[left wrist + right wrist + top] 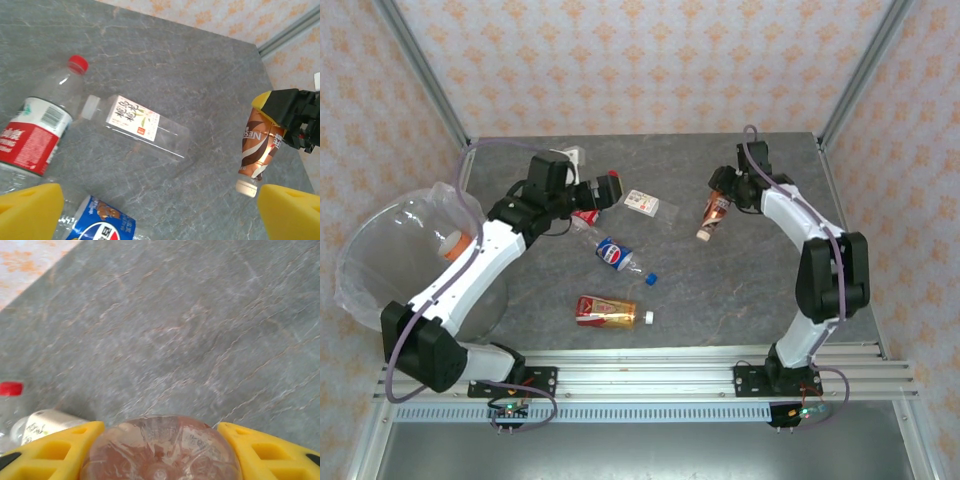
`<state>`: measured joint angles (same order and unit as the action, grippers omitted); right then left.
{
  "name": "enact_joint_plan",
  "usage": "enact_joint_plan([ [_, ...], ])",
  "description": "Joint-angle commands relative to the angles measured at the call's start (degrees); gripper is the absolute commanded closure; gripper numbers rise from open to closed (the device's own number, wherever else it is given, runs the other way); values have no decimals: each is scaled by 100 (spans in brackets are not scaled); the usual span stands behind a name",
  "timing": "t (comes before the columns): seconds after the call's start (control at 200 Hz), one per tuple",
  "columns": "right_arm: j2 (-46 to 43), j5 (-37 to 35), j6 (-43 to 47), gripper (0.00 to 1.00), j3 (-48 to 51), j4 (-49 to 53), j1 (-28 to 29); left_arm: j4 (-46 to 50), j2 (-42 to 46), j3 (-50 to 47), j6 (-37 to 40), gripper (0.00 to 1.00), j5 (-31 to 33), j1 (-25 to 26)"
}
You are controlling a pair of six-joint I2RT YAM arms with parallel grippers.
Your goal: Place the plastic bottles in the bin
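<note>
Seen from above, around the middle bottle (617, 255) on the table (750, 270), a second bottle (605, 311) lies at 6 o'clock, a third bottle (585, 215) at 11, a fourth bottle (645, 203) at 1, a fifth bottle (715, 212) well apart at 2, and the bin (360, 240) at 9, at the table's left edge.

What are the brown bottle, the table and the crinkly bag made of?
The clear brown-labelled bottle looks like shiny plastic: its base is see-through. The grey table top looks like matte stone, or a stone print: pale veins cross it. The clear crinkly bag in the round bin looks like glossy plastic film.
</note>
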<state>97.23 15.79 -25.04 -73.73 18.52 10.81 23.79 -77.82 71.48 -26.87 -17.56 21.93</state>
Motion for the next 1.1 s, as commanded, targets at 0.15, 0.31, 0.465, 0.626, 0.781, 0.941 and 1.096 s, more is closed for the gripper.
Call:
enact_joint_plan([
  [0.15,-892,138,-745,54,646,-1432,382,41,-524,611,324,0,17,571],
  [0.31,-836,431,-1044,56,483,-1689,511,-581,-770,514,235,0,-495,656],
  [0.465,-761,830,-1388,56,390,-2046,757,-820,-1103,637,227,0,-1411,699],
  [0.626,-676,1176,-1759,56,212,-2122,909,-722,-1261,708,322,0,-1235,794],
  [0.781,-672,1331,-1747,56,82,-2166,1145,-595,-1419,907,459,1,-1363,896],
  [0.941,-644,1559,-1635,56,-79,-1943,1281,-336,-1560,1146,720,9,-1228,1028],
  [1.096,-680,1646,-1574,55,-43,-1977,1331,-238,-1653,1242,789,23,-1118,1024],
])
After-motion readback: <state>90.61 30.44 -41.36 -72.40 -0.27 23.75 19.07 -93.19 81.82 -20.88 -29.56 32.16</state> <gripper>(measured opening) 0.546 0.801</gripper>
